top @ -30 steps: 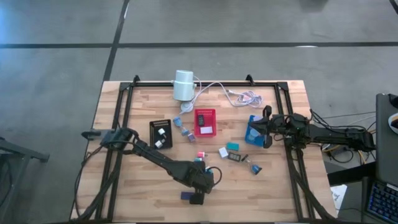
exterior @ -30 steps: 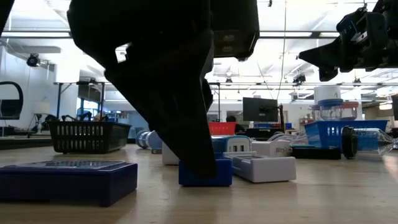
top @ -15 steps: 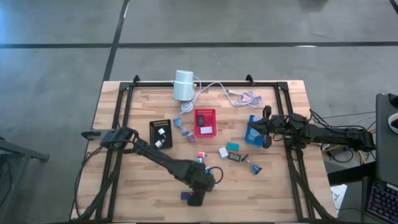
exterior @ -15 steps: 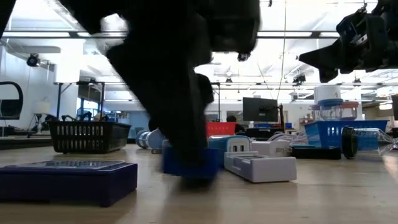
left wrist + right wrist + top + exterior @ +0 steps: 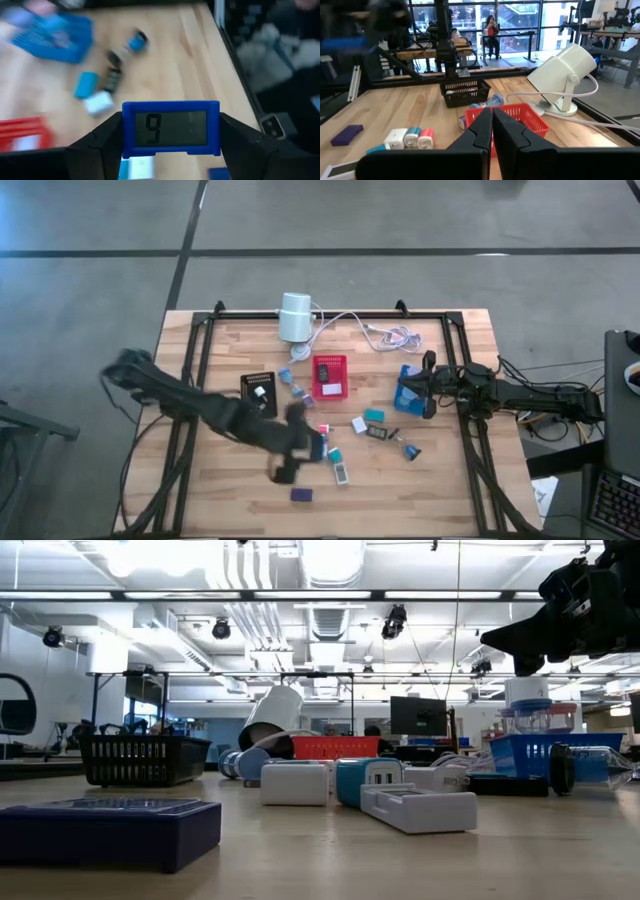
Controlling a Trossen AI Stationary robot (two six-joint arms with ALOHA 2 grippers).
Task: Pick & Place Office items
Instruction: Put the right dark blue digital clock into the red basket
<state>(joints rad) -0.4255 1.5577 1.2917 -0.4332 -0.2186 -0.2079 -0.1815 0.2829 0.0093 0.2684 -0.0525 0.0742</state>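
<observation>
Office items lie scattered over the middle of the wooden bench (image 5: 230, 480), with one lifted off it. Nearest, at the lower centre of the high view, a purple block (image 5: 301, 494) lies alone, and it fills the lower left of the low view. Just above it in the high view, a white and teal piece (image 5: 340, 472) lies flat. Left of that piece, the blurred left arm crosses from the frame's left middle down to lower centre, covering the boards below the black tray (image 5: 259, 393). The left pincer (image 5: 171, 131) is part-way closed on a blue display piece (image 5: 170, 120) showing a 9, clamped by its two ends above the bench. Farther on, near the frame's centre, lie a pink piece (image 5: 322, 429), a white block (image 5: 359, 424), a teal block (image 5: 375, 415), a black piece (image 5: 378, 432) and, lower right of them, a blue-ended sand timer. Beyond these the three trays stand in a row. The black tray on the left holds white pieces, and the red tray (image 5: 329, 376) in the middle holds a dark one, with small blue pieces on the boards between the two. On the right, the blue tray (image 5: 408, 388) has the right pincer (image 5: 491, 112) over its right edge, fingers pressed together and empty. Farthest, at the upper centre, the white cylinder (image 5: 295, 317) stands with its cable (image 5: 370, 330) looping off to the right.
</observation>
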